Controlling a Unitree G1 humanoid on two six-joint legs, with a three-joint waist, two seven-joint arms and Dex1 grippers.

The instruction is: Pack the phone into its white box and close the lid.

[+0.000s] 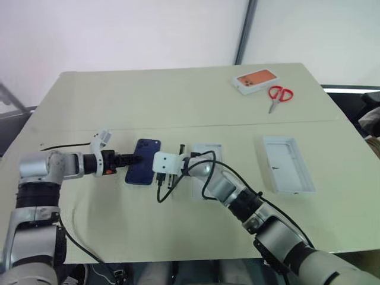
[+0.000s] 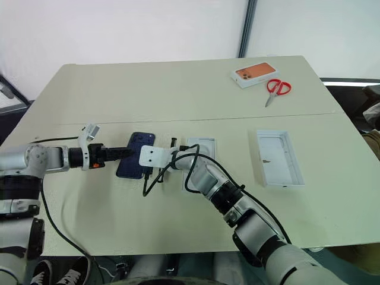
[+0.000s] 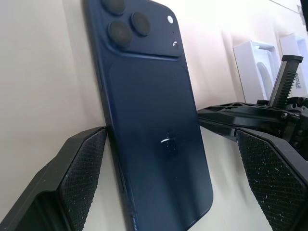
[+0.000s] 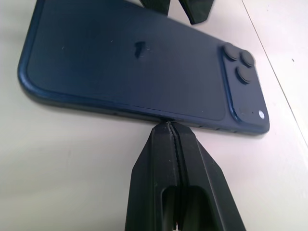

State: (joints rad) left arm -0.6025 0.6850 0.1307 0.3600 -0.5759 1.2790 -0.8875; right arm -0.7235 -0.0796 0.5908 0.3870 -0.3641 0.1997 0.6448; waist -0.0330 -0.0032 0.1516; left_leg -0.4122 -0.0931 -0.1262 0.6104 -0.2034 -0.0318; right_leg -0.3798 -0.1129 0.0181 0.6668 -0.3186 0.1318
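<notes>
Head view: one dark blue phone point(image 1: 143, 161) lies camera side up on the beige table point(image 1: 178, 101), left of centre. One shallow white box point(image 1: 205, 169) lies just right of it, one white lid point(image 1: 288, 164) further right. At two o'clock sit one orange-printed box point(image 1: 256, 81) and one pair of red-handled scissors point(image 1: 278, 96).

Left wrist view: the left tool point(image 3: 183, 183) gapes wide, textured pads flanking the phone's smooth back; three round lenses.

Right wrist view: the right tool point(image 4: 172, 127) is pinched closed, empty, tips at the phone's long edge.
</notes>
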